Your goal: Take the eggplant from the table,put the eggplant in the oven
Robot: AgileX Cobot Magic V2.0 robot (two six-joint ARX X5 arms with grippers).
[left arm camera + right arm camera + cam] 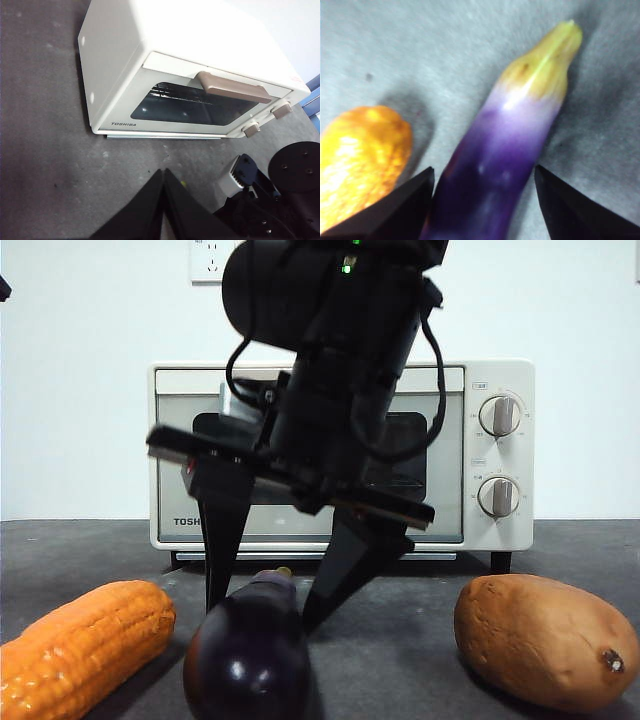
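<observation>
- The eggplant (247, 655) is laid on the table (400, 660), between the corn cob (80, 645) and the sweet potato (545, 640).
- Its long line is pointed from the front of the table back toward the oven (340, 455). The round fat end is seen nearest in the front view, and the pale stem end (545, 65) is turned to the oven.
- The right gripper (265, 605) is held right above the eggplant. Its two black jaws are spread wide, one on each side of the purple body, and nothing is gripped yet.
- In the right wrist view the eggplant (495, 170) is seen between the jaws, lying across the gap the right way. It looks a bit nearer to one jaw than to the other, on the corn cob (360, 165) side.
- So the eggplant is judged to be straight below this gripper. A short move down and a squeeze are likely all that is needed.
- The left gripper (164, 172) is kept away, near the oven (150, 65), with its jaws pressed together and nothing between them. The right arm is much the nearer one.
- The oven door is seen shut.
</observation>
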